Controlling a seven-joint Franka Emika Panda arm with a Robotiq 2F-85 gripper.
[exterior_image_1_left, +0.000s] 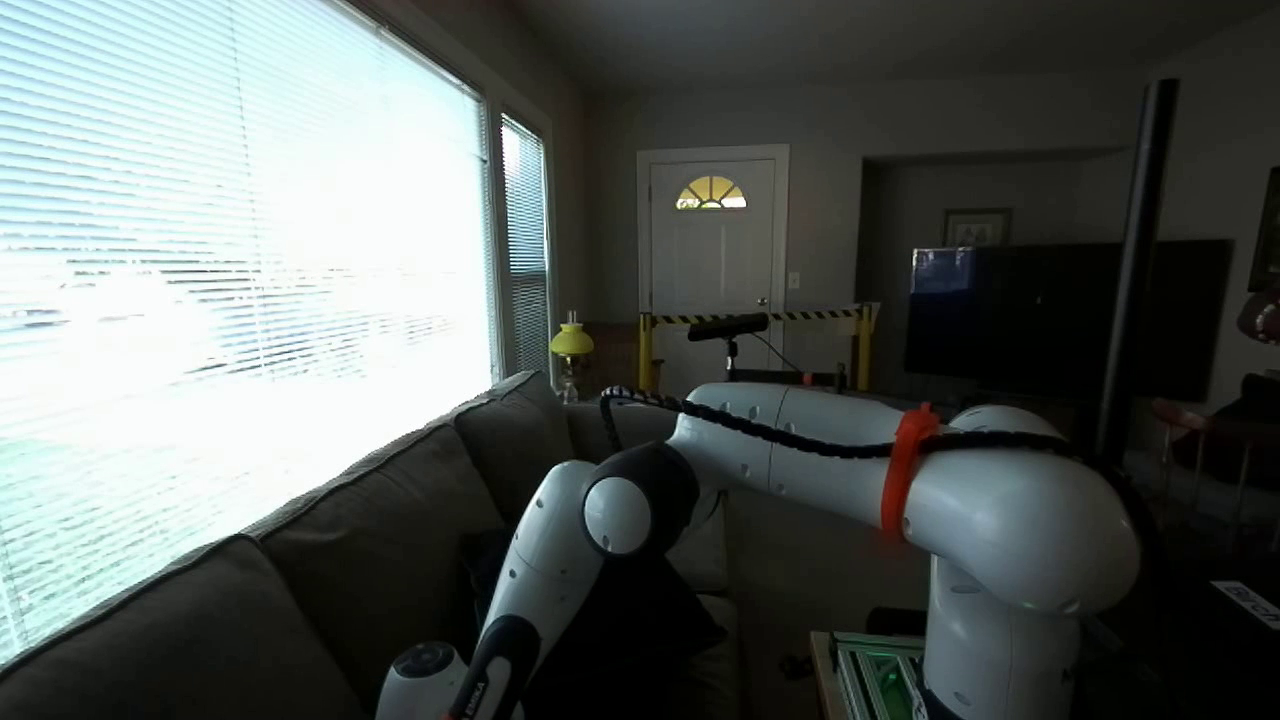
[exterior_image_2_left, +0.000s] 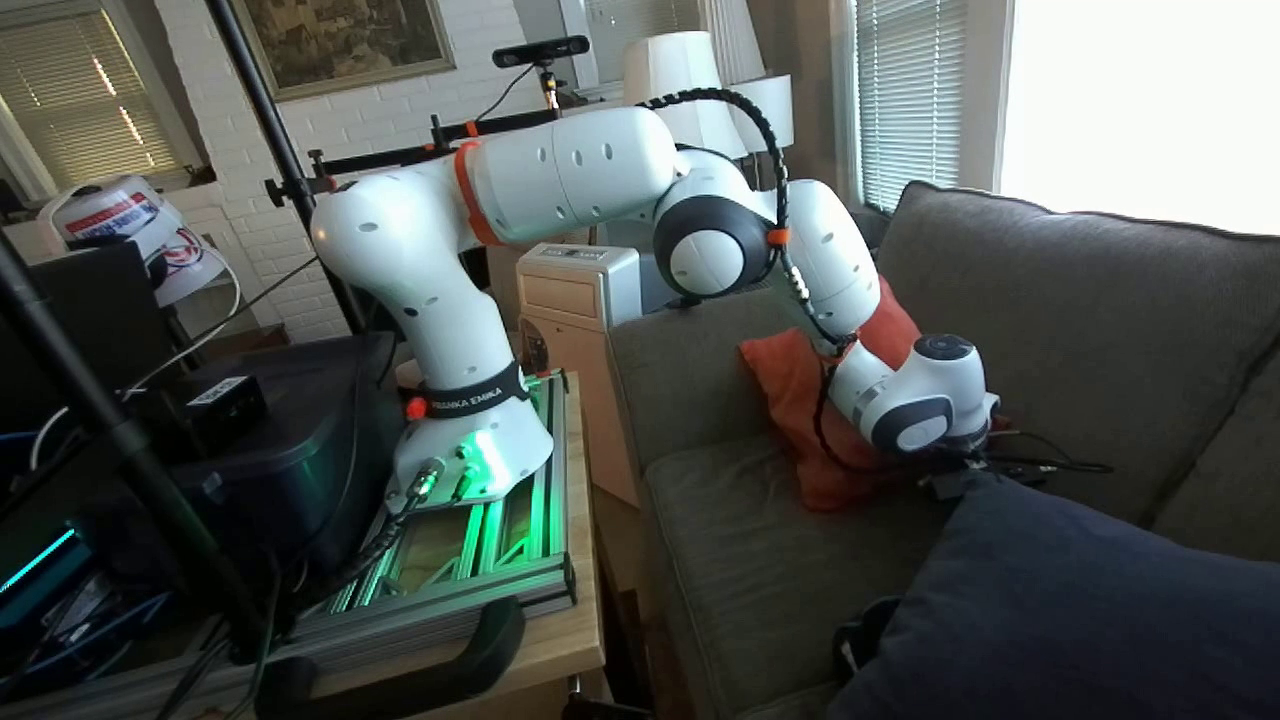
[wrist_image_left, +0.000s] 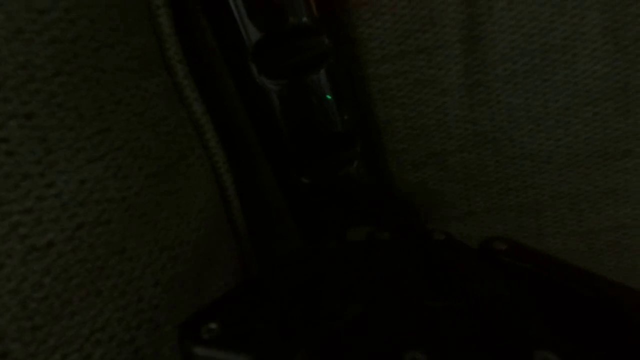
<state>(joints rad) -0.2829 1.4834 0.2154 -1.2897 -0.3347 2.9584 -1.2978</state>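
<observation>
dark blue pillow near end effector

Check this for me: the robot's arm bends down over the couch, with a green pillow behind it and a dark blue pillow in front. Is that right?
Not quite: an exterior view shows an orange pillow behind the arm, not a green one. The arm does bend down over the couch, and the dark blue pillow is in front.

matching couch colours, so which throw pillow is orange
The far pillow, behind the robot's wrist in an exterior view; the near pillow is dark blue-grey.
</observation>
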